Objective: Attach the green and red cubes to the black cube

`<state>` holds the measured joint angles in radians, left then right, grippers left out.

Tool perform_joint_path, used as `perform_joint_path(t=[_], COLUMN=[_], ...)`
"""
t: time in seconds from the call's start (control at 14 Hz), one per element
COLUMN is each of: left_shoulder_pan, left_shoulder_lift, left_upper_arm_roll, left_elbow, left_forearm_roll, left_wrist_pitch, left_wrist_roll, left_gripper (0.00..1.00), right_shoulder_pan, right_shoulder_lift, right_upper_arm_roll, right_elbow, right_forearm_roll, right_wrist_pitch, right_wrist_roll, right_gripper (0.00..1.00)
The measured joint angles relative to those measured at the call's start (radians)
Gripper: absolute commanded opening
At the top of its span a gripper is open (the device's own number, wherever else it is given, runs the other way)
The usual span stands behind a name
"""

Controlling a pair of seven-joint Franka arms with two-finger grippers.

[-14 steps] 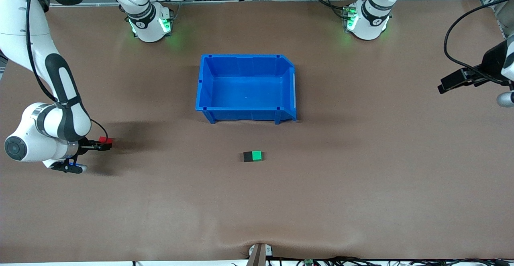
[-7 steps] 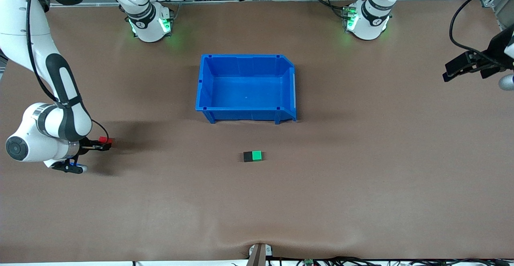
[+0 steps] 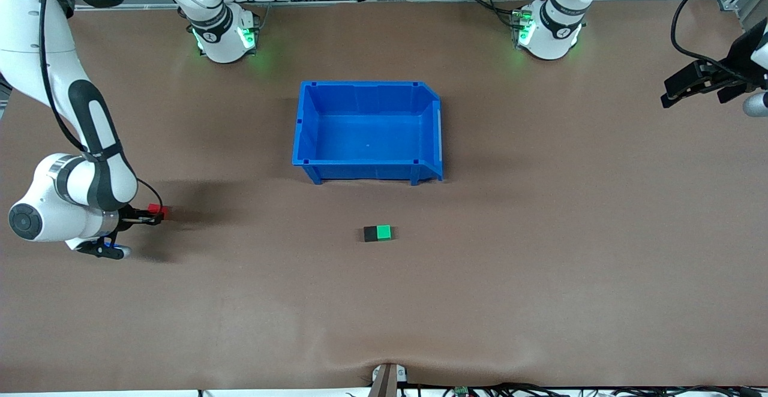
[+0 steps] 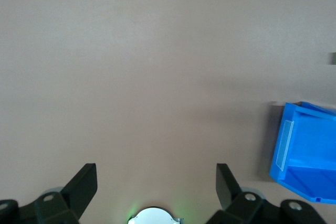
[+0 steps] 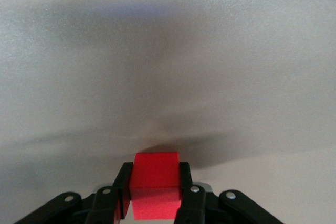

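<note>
Bright red cube point(image 5: 155, 184) pinched squarely between right claw point(image 5: 153, 195) fingers.

The left arm is running off the front view's edge at its end of the worktop, leaving only the left gripper point(image 3: 667, 98) showing. The blue bin point(image 4: 307, 156) is being cut off in the left wrist view. The right gripper point(image 5: 155, 195) is hiding the red cube's point(image 5: 155, 183) sides.
</note>
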<state>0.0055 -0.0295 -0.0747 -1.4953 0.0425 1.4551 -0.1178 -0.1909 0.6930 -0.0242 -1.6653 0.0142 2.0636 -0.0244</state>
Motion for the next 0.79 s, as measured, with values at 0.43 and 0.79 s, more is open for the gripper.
perform_joint_path(t=[0.43, 0.79], left_shoulder_pan=[0.0, 0.0], left_shoulder_lift=[-0.035, -0.035], left_upper_arm_roll=[0.0, 0.0], left_elbow=[-0.002, -0.014], left_forearm_roll=[0.0, 0.0], left_wrist_pitch=[0.001, 0.001], left_wrist_roll=[0.013, 0.014], left_gripper=[1.0, 1.0], right_shoulder_pan=[0.0, 0.005], right_shoulder_lift=[0.0, 0.0], right_upper_arm_roll=[0.002, 0.009], right_elbow=[0.0, 0.003], right_forearm_roll=[0.001, 0.002], right_wrist_pitch=[-0.022, -0.023], right_wrist_roll=[0.056, 0.142], right_gripper=[0.0, 0.0])
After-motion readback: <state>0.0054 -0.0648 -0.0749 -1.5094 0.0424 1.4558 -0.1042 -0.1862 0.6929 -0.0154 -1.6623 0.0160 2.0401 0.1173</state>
